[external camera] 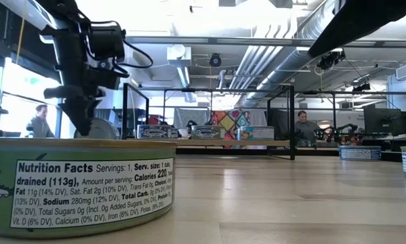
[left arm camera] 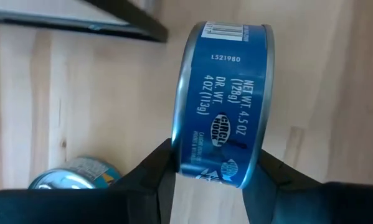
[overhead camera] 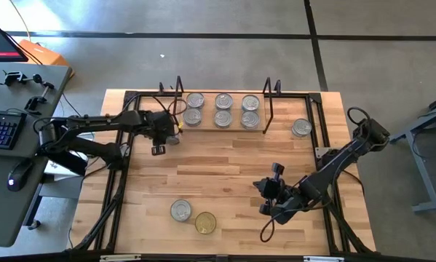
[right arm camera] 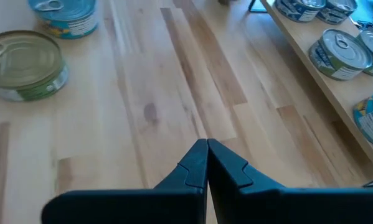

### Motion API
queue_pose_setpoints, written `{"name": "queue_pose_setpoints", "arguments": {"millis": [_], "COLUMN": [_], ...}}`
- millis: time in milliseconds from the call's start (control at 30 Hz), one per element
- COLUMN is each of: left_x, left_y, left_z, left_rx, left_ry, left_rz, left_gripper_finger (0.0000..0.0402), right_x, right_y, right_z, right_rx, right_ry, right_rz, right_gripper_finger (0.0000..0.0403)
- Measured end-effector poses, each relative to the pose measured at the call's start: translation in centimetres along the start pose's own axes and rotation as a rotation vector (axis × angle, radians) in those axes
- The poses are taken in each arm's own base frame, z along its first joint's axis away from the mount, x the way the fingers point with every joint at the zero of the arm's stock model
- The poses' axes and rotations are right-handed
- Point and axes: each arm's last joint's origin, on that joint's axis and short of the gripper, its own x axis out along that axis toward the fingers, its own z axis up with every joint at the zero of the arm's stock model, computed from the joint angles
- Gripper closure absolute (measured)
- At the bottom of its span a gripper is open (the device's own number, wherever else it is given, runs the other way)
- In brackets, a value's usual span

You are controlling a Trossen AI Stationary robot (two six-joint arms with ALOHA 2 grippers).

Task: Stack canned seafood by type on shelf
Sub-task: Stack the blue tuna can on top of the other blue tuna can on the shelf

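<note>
A light wooden tabletop (overhead camera: 225,175) carries the shelf (overhead camera: 221,128), just beside the left arm's jaws, with six silver-lidded tins (overhead camera: 222,110) on it. A lone tin (overhead camera: 301,128) lies past the shelf; a silver tin (overhead camera: 180,210) and a gold-lidded tin (overhead camera: 205,223) stand close together near the right arm's jaws.

One camera looks straight down on the whole table (overhead camera: 232,182). One sits low at its near edge, looking across. Both see the shelf (overhead camera: 221,131).
</note>
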Motion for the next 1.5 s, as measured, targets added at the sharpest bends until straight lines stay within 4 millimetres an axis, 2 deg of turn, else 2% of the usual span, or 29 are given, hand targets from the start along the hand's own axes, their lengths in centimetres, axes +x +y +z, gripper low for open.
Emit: {"name": "queue_pose_setpoints", "arguments": {"millis": [167,333,467,567,667,800,933,1033,1100,1233,1500], "left_x": [-0.5,-2.8,-4.7,-5.3,-6.0,-7.0,-7.6,-8.0,-8.2,-8.2,-8.2], "left_y": [-1.1,-2.7,-4.5,-5.6,-6.1,-5.9,-4.5,-3.6,-3.1,-2.5,-2.4], "left_z": [0.4,2.2,3.4,4.4,5.8,7.4,8.5,9.0,9.1,9.3,9.3], "left_rx": [0.052,0.070,0.079,0.067,0.065,0.006,-0.263,-0.420,-0.470,-0.549,-0.629], "left_ry": [-0.012,-0.083,-0.164,-0.278,-0.426,-0.600,-0.646,-0.674,-0.681,-0.678,-0.641], "left_rz": [-0.002,-0.024,-0.133,-0.322,-0.531,-0.681,-0.800,-0.850,-0.898,-0.927,-0.957], "left_gripper_finger": [0.0284,0.0284,0.0284,0.0284,0.0284,0.0284,0.0284,0.0281,0.0277,0.0274,0.0272], "right_x": [-0.3,-0.2,-0.2,0.2,1.0,2.4,3.6,3.8,3.6,3.6,6.6], "right_y": [0.2,0.2,0.1,-0.2,-0.8,-1.6,-2.4,-2.1,-1.9,-2.0,-2.5], "right_z": [-0.2,-0.1,0.1,0.4,1.1,2.5,4.4,5.6,6.3,7.7,8.9], "right_rx": [-0.008,-0.027,-0.035,-0.112,-0.172,-0.291,-0.520,-0.843,-1.065,-1.344,-1.868], "right_ry": [-0.003,-0.012,-0.052,-0.057,-0.055,-0.056,-0.127,-0.230,-0.305,-0.379,-0.313], "right_rz": [0.011,-0.002,-0.036,-0.064,-0.082,-0.051,-0.010,0.034,-0.001,-0.189,-0.447], "right_gripper_finger": [0.0402,0.0402,0.0402,0.0396,0.0368,0.0299,0.0215,0.0167,0.0150,0.0142,0.0141]}}
